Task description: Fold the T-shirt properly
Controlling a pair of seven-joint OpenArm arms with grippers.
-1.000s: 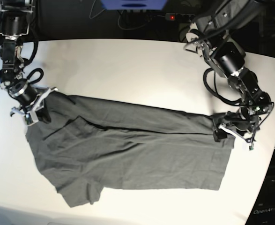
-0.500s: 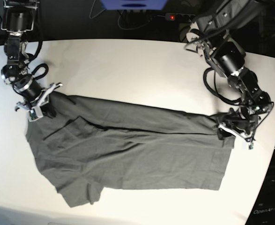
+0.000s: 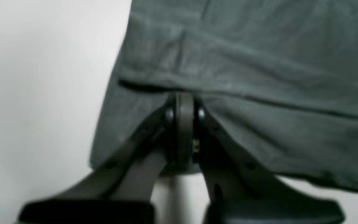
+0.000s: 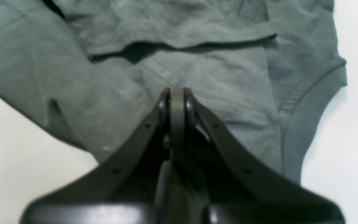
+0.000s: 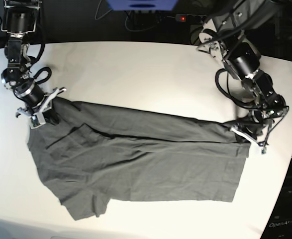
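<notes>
Both pincers seemingly pinching the T-shirt (image 5: 136, 159)

A white table with dark clutter behind its far edge

The white table (image 5: 136, 69) fills most of the base view, smooth and matte, its far edge curving against a dark background and its corner on that view's right rounded off. Beyond the far edge sits a blue box-like object (image 5: 142, 4), only its lower part in view. Just beside it lies a dark power strip (image 5: 188, 18) with a small red light glowing, and black cables (image 5: 136, 22) trail between and around the two in the shadow there.
</notes>
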